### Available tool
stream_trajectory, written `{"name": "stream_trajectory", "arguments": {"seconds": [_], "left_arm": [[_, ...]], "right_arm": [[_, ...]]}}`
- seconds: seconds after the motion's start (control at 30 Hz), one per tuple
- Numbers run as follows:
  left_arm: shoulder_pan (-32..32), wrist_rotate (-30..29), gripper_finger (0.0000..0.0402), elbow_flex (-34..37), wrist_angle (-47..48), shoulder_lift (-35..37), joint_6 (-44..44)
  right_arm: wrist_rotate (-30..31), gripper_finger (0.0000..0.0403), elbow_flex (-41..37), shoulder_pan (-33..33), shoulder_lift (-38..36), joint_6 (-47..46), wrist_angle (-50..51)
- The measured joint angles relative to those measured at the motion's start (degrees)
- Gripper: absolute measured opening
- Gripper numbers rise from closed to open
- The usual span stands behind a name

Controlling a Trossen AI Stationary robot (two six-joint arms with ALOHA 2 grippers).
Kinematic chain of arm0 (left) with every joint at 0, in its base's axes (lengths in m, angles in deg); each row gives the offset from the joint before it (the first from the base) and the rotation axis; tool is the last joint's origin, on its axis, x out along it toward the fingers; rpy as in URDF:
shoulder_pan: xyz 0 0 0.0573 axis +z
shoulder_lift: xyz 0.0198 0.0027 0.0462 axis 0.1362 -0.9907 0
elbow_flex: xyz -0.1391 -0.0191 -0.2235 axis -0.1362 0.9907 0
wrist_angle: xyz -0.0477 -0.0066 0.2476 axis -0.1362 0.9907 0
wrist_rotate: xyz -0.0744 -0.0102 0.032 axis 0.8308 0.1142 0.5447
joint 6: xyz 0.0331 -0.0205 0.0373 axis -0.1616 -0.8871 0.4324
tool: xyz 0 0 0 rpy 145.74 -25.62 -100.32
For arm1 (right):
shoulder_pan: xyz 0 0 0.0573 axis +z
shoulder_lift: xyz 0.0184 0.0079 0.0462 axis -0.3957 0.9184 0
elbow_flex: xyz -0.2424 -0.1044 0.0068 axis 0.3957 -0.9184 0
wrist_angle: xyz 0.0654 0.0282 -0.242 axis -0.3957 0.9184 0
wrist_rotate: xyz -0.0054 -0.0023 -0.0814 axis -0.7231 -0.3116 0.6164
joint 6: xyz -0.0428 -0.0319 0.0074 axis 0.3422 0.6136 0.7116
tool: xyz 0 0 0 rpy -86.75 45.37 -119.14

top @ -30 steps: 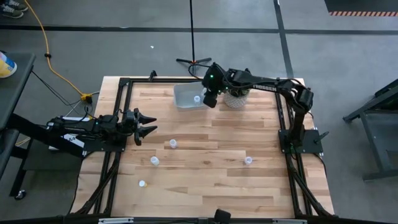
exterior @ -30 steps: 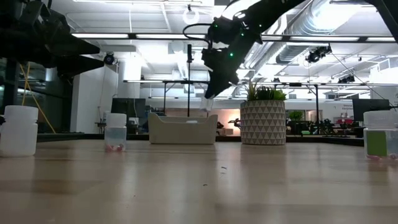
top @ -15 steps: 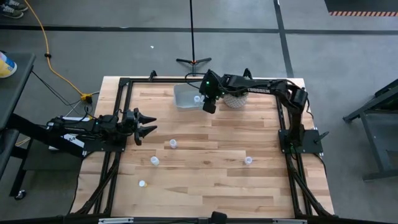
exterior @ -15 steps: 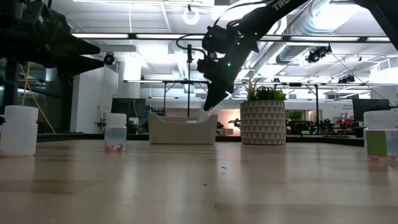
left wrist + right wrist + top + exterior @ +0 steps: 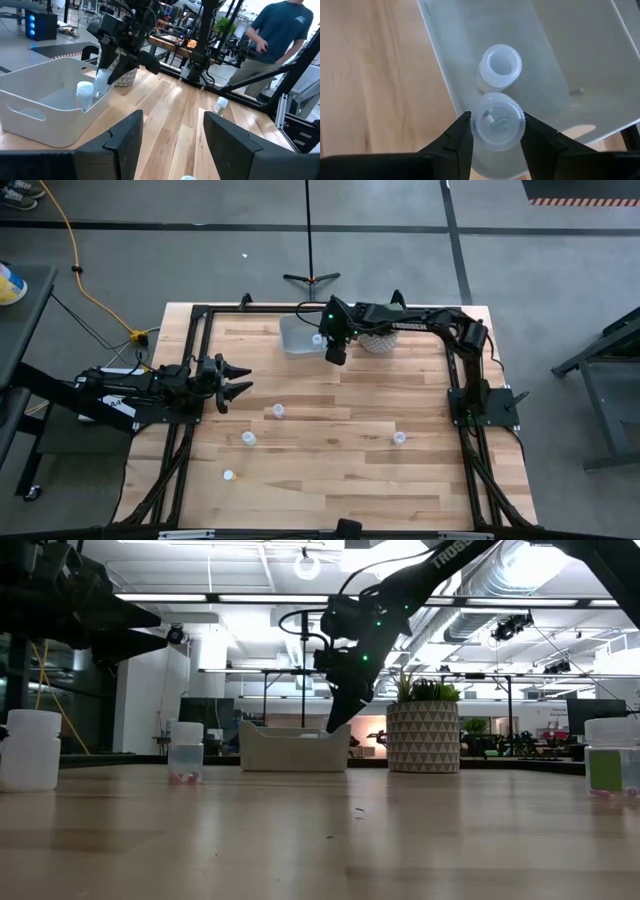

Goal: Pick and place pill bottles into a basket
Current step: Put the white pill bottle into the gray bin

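Observation:
The pale basket (image 5: 298, 335) stands at the table's far middle, with one white pill bottle (image 5: 500, 64) upright on its floor. My right gripper (image 5: 335, 350) is over the basket's right end, shut on another pill bottle (image 5: 497, 127); the low view shows its fingers (image 5: 338, 712) reaching to the basket's rim. Several more bottles stand on the table (image 5: 279, 411) (image 5: 248, 439) (image 5: 399, 438). My left gripper (image 5: 238, 380) waits open and empty at the table's left edge; its wrist view (image 5: 172, 145) looks toward the basket (image 5: 35, 107). My right gripper pinches the bottle's ribbed round top (image 5: 476, 125) between its two fingers, one on each side. The fingers come from above, slanting down. The bottle hangs upright below them inside the basket's right end (image 5: 102, 82). Whether it touches the basket's floor I cannot tell.
A plant in a white patterned pot (image 5: 380, 338) stands just right of the basket, close to my right arm. A black frame (image 5: 200, 315) runs round the table. A person (image 5: 275, 35) stands beyond the table's right side.
My right gripper has gone down and a little toward the table's left edge, carrying its bottle from above the basket's rim down into the basket's right end. It stays shut on the bottle.

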Motion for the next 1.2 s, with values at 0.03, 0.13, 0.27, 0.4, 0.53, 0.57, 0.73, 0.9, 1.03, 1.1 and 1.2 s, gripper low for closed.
{"name": "stream_trajectory", "arguments": {"seconds": [0.03,0.13,0.27,0.4,0.53,0.57,0.73,0.9,1.03,1.1,1.2], "left_arm": [[0.00,-0.01,0.0243,0.00,0.01,0.00,-0.01],[0.01,-0.24,0.0243,0.00,-0.02,0.00,-0.02],[-0.01,-0.84,0.0244,0.01,-0.04,0.00,0.01],[0.01,-1.29,0.0243,0.00,-0.08,0.00,0.01],[0.00,-1.31,0.0243,0.00,-0.08,0.00,0.01],[-0.02,-1.33,0.0243,0.00,-0.08,0.00,0.01],[0.01,-1.47,0.0244,0.00,-0.10,0.00,0.01],[0.00,-1.46,0.0243,0.00,-0.10,0.00,0.01],[0.00,-1.46,0.0243,0.00,-0.10,0.00,0.01],[0.00,-1.46,0.0243,0.02,-0.10,0.00,0.00],[0.00,-1.46,0.0243,0.01,-0.10,0.00,0.01]], "right_arm": [[-0.02,0.0133,0.00,0.00,0.04,0.00,-0.01],[0.24,0.0150,0.00,0.00,0.07,0.02,-0.11],[1.83,0.0182,0.00,0.00,0.07,-0.02,-0.33],[2.96,0.0201,0.00,0.00,0.07,0.00,-0.32],[3.06,0.0204,0.69,0.00,0.11,0.00,-0.09],[3.06,0.0203,1.30,0.00,0.18,0.00,-0.07],[3.15,0.0195,6.93,0.00,0.18,-0.94,1.32],[-1.77,0.0184,14.71,0.97,0.18,-3.98,7.86],[-9.29,0.0178,20.21,4.09,0.03,-5.84,18.46],[-10.76,0.0177,22.08,6.42,0.05,-5.73,25.74],[-11.08,0.0178,23.96,10.49,0.07,-5.64,37.05]]}}
